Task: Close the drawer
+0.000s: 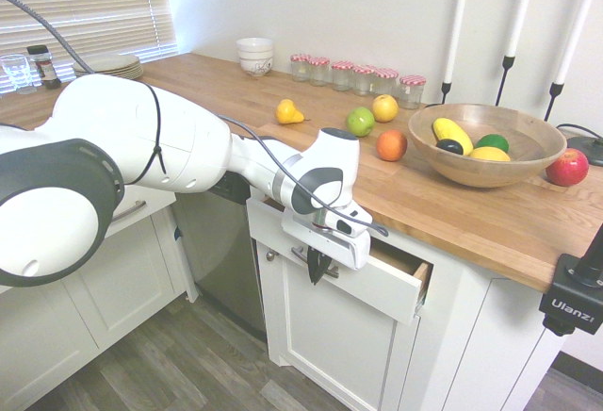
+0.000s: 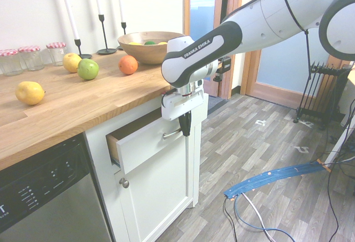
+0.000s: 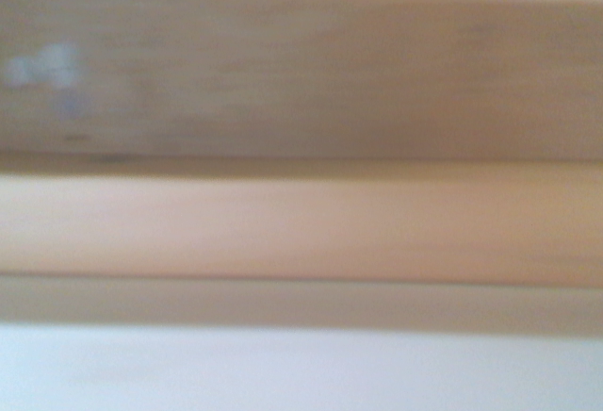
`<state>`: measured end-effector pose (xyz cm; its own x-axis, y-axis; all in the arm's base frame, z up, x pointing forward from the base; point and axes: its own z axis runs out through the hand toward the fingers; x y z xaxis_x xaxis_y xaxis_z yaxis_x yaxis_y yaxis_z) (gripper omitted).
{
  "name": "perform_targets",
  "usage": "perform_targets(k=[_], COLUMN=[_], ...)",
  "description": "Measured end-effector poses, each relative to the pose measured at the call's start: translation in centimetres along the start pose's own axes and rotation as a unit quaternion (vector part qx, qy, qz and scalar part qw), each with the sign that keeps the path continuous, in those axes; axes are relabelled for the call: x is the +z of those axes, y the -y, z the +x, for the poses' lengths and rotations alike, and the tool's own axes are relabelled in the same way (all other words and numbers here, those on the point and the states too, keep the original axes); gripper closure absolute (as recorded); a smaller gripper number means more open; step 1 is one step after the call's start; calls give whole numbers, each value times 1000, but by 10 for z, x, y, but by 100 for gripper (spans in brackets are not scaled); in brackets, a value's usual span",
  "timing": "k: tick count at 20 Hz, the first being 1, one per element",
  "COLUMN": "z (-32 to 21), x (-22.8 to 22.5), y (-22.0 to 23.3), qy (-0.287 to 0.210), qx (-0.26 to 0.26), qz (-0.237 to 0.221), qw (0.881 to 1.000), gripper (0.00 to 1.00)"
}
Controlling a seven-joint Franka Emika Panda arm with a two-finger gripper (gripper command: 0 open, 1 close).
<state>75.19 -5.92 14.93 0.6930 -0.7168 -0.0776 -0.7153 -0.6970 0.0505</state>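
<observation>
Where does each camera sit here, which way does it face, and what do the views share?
First exterior view: raised, looking along the counter toward the fruit bowl; the arm enters from the picture's left.
Second exterior view: opposite end, looking back past the dishwasher; the arm enters from the right.
Wrist view: blurred close-up of pale wood, no robot parts.
Both exterior views share the part-open drawer and the shut gripper at its front.
</observation>
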Motion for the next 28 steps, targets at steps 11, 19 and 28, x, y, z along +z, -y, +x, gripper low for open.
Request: perform_targets(k=[11, 19, 28], z=[-96, -173, -249], x=[-36, -34, -50], y=[18, -12, -100], qy=[-31, -36, -38], qx=[4, 13, 31], qz=[25, 42, 39], qw=[999, 998, 998], gripper=[100, 100, 100])
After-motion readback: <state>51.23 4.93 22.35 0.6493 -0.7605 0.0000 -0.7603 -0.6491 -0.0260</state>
